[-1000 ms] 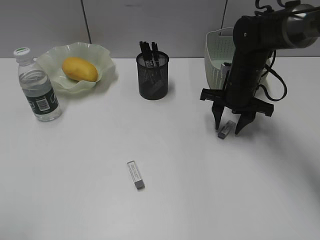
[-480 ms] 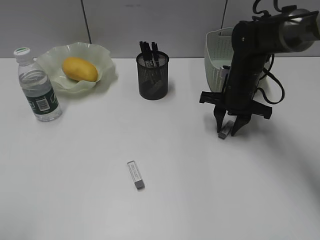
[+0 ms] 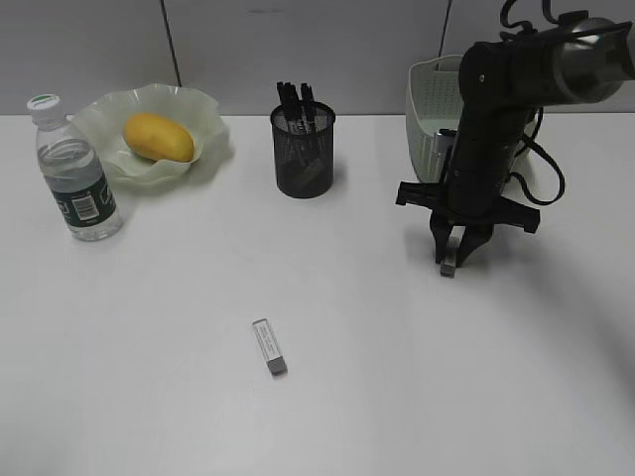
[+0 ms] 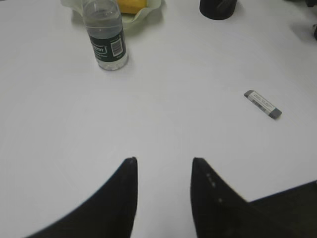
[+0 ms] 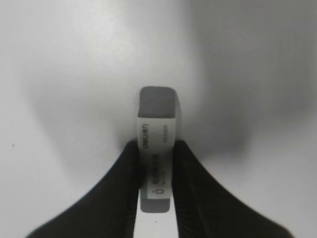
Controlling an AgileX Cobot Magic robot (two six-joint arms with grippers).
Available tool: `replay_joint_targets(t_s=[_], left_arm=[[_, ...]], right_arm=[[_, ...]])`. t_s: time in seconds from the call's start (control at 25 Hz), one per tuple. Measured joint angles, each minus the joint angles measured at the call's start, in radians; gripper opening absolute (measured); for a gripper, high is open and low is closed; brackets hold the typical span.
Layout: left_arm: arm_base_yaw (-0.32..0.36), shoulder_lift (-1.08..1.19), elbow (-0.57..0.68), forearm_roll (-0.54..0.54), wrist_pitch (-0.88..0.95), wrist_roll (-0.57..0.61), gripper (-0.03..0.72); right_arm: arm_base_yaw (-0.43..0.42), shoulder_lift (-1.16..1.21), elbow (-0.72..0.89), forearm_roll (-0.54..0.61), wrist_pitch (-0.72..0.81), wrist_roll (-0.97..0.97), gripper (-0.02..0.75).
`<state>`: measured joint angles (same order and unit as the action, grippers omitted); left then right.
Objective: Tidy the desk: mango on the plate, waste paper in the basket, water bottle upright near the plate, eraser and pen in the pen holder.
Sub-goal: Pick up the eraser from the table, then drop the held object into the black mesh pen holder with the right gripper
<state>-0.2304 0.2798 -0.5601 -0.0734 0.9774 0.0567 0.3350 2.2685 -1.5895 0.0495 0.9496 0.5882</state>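
Right now: right tool pinches an eraser on the tabletop

On a white tabletop (image 3: 397, 397), the right tool (image 3: 453, 256) points straight down, its fingers pressed against both sides of a grey-and-white eraser (image 5: 156, 148) just in front of the pale green basket (image 3: 429, 109). A second eraser (image 3: 269, 347) lies loose mid-table. The left tool (image 4: 163, 193) hovers spread apart, holding nothing. At the far left, the mango (image 3: 158, 137) sits on the ruffled plate (image 3: 203, 107), the water bottle (image 3: 77, 178) upright beside it. Pens stand in the black pen holder (image 3: 304, 159).

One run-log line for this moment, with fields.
right pincer: shut on eraser | left pincer: open, idle | second eraser: on desk
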Motion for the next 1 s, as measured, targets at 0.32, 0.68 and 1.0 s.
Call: replay_joint_targets(t_s=[0.32,0.68,1.0], left_arm=[[0.000,0.000,0.000,0.000,0.000,0.000,0.277],[0.000,0.000,0.000,0.000,0.000,0.000,0.277],[0.000,0.000,0.000,0.000,0.000,0.000,0.268]], right_arm=[[0.062,-0.012,-0.111,0.001,0.005,-0.158,0.173],[0.157,-0.034,-0.470,0.013,-0.060,-0.234,0.172],[0.156,-0.011,-0.555,0.013,-0.235,-0.239,0.172]])
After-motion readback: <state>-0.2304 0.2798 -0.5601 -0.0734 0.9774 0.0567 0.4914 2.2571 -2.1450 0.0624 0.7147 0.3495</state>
